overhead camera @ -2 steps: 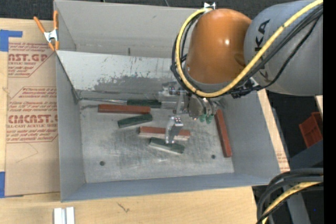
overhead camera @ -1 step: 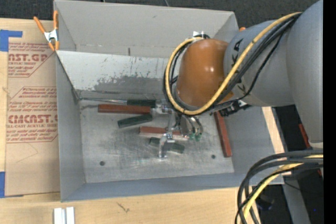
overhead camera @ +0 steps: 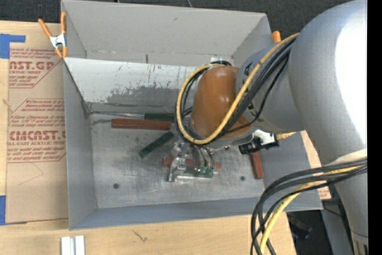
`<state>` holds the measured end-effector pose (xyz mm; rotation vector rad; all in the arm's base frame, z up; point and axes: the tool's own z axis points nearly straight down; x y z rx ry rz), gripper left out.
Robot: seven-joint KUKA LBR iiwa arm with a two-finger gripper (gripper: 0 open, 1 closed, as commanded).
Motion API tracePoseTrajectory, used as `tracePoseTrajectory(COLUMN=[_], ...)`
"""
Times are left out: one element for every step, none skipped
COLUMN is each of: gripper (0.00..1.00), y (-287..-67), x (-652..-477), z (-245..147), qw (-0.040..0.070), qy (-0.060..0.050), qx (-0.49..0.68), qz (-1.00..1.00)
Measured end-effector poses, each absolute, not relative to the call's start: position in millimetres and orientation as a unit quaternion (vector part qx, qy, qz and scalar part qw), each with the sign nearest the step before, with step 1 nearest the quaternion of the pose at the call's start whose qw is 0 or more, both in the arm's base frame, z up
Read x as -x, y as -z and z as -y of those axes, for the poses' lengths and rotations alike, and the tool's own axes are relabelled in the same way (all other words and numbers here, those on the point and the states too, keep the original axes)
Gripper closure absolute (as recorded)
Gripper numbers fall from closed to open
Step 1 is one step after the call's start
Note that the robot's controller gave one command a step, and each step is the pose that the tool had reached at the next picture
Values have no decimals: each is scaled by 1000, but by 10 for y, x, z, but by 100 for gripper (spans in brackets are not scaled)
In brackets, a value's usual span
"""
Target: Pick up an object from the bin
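Fingers' state unclear on the gripper (overhead camera: 191,169), low beside one dark green bar (overhead camera: 156,144), between two red-brown bars (overhead camera: 140,123) (overhead camera: 256,165).

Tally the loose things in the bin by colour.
Red-brown bars: 3
Dark green sticks: 2
Total: 5 that can be counted. The small bits under the gripper are too cluttered to count.
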<state>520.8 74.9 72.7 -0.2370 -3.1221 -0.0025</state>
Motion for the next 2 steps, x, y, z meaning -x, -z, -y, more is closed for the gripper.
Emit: tracePoseTrajectory(gripper=[100,100], y=[-726,-2715], x=[-5208,-5443], z=[-749,-620], qw=[5,-5], qy=[1,1], qx=[76,56], qz=[997,998])
